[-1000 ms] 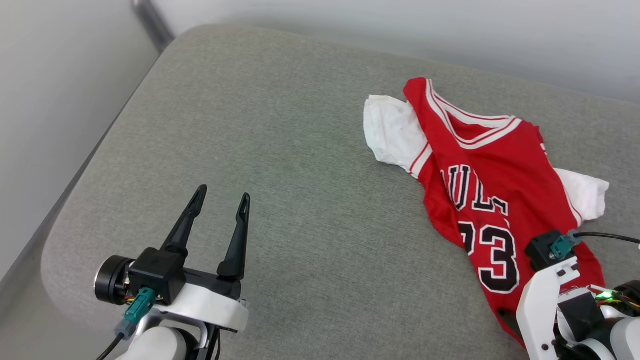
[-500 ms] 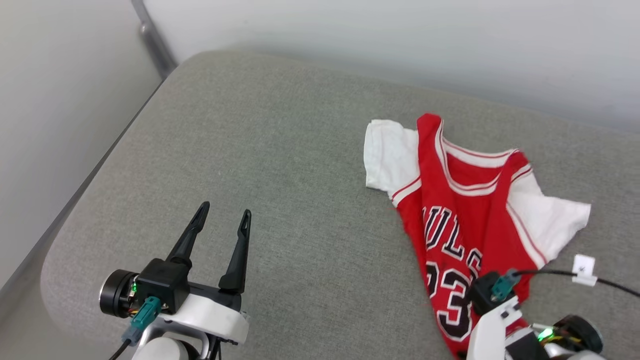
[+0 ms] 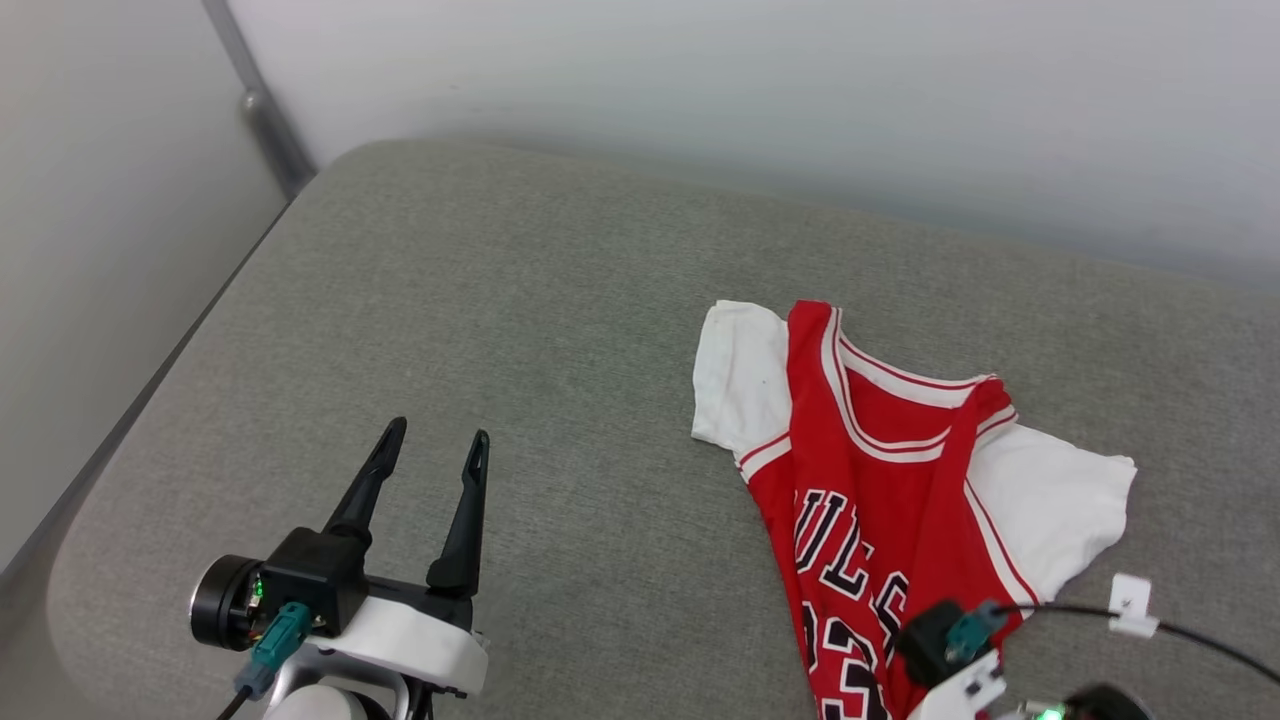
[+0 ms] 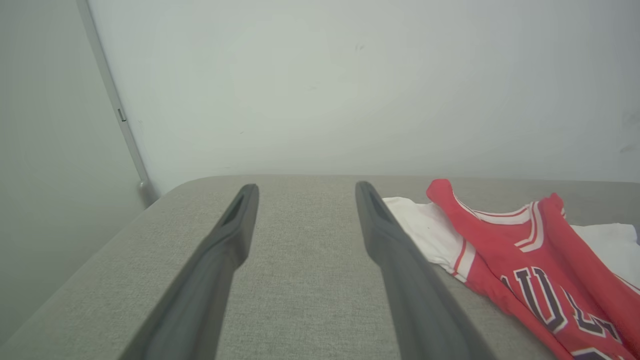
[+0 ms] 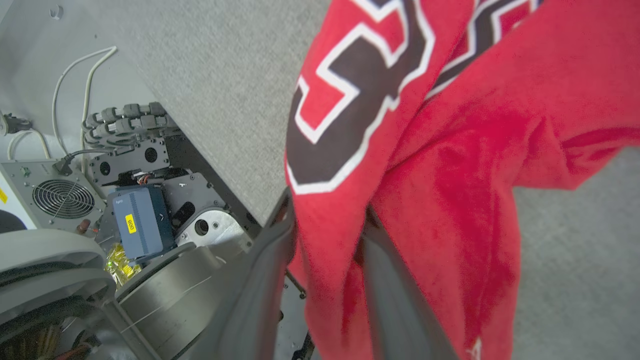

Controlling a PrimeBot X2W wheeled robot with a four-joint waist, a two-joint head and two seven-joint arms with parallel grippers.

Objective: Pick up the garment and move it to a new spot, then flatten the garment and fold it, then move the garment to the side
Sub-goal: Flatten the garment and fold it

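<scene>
The garment (image 3: pixel 880 480) lay lengthwise, collar toward the wall (image 3: pixel 700 80), hem nearest, where the right pincer (image 5: pixel 330 210) pinched its red cloth; the left pincer (image 3: pixel 437 432) gaped empty.

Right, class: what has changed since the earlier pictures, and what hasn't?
The right claw has gripped the hem of the jersey and pulled it toward the robot, stretching it straighter. The head camera shifted too. The left claw stayed open over the cushion.
</scene>
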